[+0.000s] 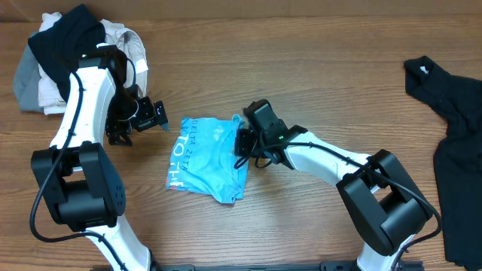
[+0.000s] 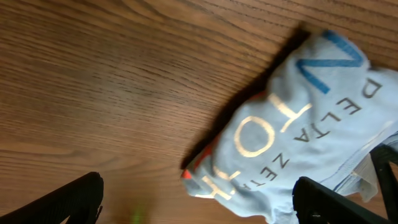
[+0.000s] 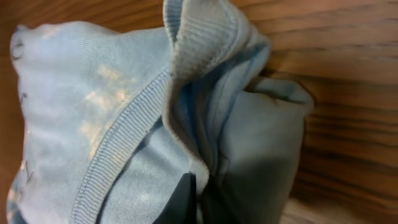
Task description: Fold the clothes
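Observation:
The light blue T-shirt (image 1: 207, 159) lies bunched into a small bundle in the middle of the wooden table, white lettering up. My right gripper (image 1: 242, 143) is at its right edge, shut on a fold of the blue cloth. In the right wrist view the gripper (image 3: 199, 198) pinches the fabric just below the ribbed collar (image 3: 199, 37). My left gripper (image 1: 154, 114) hovers open just left of the shirt, holding nothing. In the left wrist view its gripper (image 2: 199, 211) stands wide, with the shirt (image 2: 292, 137) and its small red mark (image 2: 186, 175) lying ahead.
A pile of black, white and grey garments (image 1: 68, 53) sits at the far left corner behind the left arm. A black shirt (image 1: 452, 128) lies spread along the right edge. Bare wood (image 1: 316, 68) lies between them.

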### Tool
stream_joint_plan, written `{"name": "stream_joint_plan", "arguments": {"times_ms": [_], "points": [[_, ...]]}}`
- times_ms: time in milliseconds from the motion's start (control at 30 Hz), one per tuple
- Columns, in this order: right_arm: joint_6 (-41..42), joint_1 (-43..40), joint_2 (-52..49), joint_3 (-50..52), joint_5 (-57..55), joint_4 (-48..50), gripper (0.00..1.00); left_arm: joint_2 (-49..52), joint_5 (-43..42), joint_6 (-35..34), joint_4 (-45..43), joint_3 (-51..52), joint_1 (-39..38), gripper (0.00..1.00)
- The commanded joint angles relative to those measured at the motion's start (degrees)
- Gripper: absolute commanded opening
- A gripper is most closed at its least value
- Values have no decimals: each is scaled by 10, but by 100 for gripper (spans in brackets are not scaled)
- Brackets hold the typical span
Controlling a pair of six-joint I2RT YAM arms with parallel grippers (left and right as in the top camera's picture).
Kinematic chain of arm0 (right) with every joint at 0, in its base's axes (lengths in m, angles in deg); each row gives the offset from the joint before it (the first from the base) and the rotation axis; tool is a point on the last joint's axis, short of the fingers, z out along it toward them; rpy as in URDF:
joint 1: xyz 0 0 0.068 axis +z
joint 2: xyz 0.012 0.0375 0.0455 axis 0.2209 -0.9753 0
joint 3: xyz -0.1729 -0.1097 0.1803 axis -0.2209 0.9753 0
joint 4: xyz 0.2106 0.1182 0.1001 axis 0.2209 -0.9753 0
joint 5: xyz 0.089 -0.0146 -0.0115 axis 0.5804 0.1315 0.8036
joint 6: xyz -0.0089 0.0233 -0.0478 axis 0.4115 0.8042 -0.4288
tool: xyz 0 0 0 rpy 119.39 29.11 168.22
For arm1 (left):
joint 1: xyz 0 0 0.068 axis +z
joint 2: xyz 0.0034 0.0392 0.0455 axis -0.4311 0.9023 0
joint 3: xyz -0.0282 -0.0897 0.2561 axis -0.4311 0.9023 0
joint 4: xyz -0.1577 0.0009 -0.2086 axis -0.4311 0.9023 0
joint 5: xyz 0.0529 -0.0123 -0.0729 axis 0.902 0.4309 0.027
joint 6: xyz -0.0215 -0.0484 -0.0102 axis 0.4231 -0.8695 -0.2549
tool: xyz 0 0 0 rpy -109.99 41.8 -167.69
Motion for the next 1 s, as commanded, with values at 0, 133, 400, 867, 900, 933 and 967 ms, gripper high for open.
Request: {"name": "stream_joint_plan", "arguments": {"times_ms": [0, 133, 400, 867, 900, 933, 967], "points": [[7, -4, 20, -30, -52, -26, 4, -15, 1, -10, 0, 3, 2, 100], [51, -4, 20, -47, -99, -85, 7, -15, 1, -10, 0, 3, 2, 100], [106, -20, 20, -121, -149, -254, 20, -15, 1, -10, 0, 3, 2, 100], [-35, -21, 82, -178, 89, -261, 35, -15, -38, 14, 27, 4, 1, 88], [-35, -21, 79, -176, 92, -253, 37, -15, -63, 39, 29, 7, -2, 86], [-35, -21, 76, -174, 92, -243, 37, -15, -90, 67, 32, 10, -6, 84], [-35, -21, 70, -173, 92, -233, 37, -15, -114, 90, 35, 13, -10, 82]]}}
